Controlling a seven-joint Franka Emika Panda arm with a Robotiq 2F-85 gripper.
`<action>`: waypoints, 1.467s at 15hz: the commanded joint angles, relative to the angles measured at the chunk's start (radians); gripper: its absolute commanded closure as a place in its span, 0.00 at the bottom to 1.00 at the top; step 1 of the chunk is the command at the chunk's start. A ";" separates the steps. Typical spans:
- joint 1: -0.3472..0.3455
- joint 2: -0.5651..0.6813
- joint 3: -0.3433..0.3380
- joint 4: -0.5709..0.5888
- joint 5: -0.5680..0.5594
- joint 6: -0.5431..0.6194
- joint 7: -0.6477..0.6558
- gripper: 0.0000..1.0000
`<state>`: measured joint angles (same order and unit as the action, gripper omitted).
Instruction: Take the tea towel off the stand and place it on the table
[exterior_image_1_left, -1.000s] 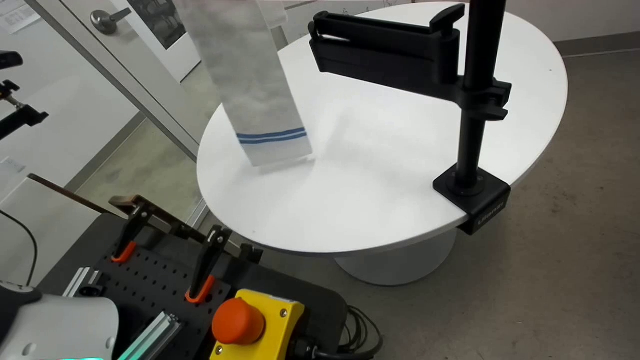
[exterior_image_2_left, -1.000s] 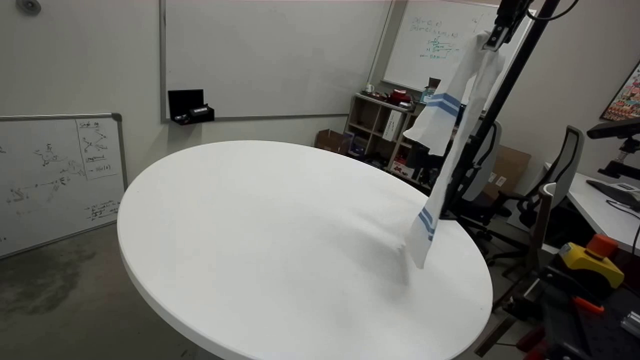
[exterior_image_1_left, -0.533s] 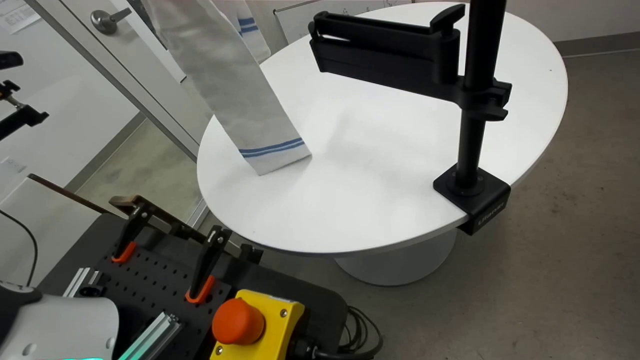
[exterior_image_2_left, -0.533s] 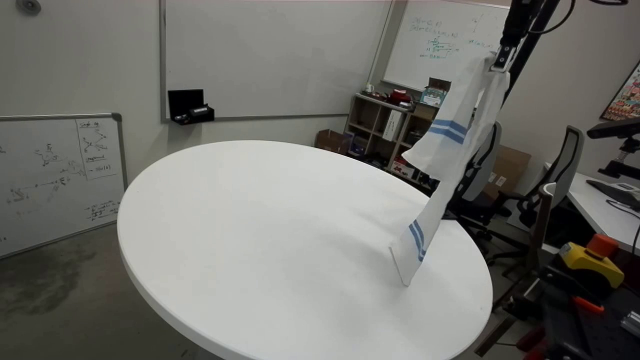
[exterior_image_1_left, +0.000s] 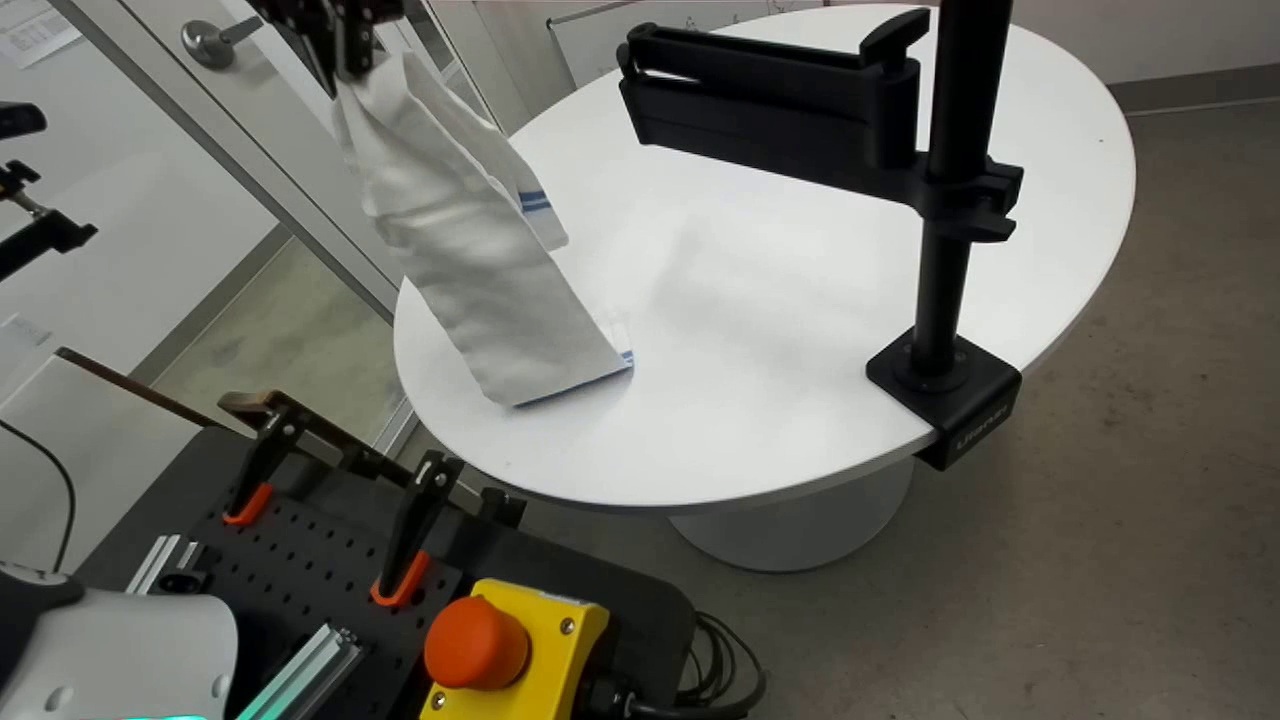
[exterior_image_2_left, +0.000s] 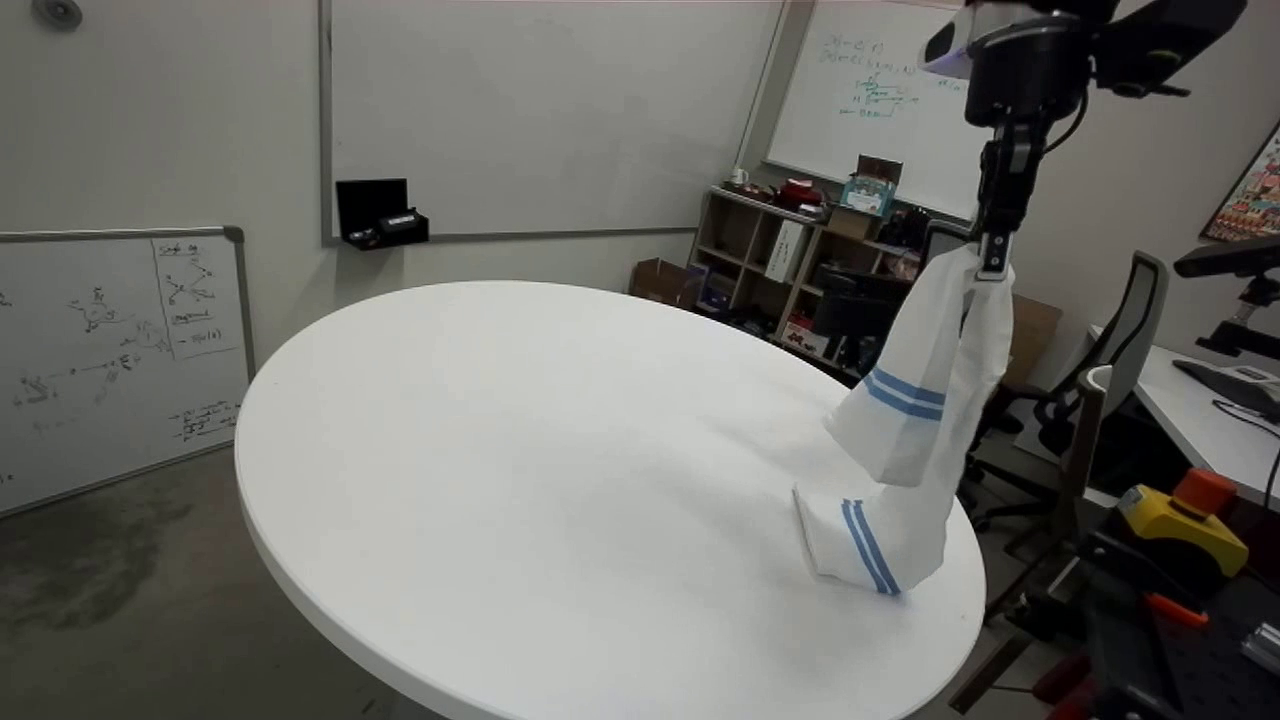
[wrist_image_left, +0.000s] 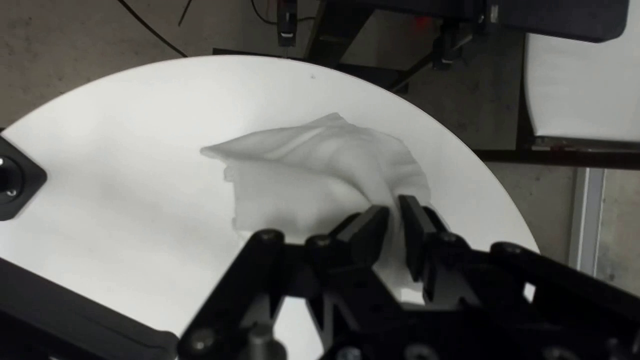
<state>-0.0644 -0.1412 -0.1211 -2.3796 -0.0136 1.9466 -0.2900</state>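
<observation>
The robot's wrist (exterior_image_2_left: 1030, 85) comes in at the top right of an exterior view, with the gripper (exterior_image_2_left: 993, 265) hanging below it and pointing down, leaning only slightly from the vertical. Its fingers (wrist_image_left: 370, 232) are clamped on the tea towel (exterior_image_1_left: 480, 270) — in the wrist view the cloth runs up between the two dark tips, pinched in a narrow fold. In an exterior view just the lower end of the gripper shows, at the top edge, above the gathered head of the towel.

The fingertips are held well above the table (exterior_image_2_left: 500, 480), toward its edge. From them the towel drapes in two lengths: the shorter, blue-striped one appears to end in the air, while the longer reaches the white top and bends there, its striped end lying on the surface near the rim.

The stand (exterior_image_1_left: 942, 290) is upright, its base clamped at the table's edge and its thick horizontal arm reaching out over the top — the towel is off it and well apart.
</observation>
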 joint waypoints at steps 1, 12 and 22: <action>-0.001 0.070 0.021 -0.009 -0.076 0.058 0.035 0.97; 0.020 0.140 0.074 -0.075 -0.199 0.220 0.064 0.62; 0.021 0.156 0.080 -0.066 -0.193 0.264 0.122 0.01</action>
<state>-0.0460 0.0104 -0.0419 -2.4510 -0.1982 2.1992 -0.1999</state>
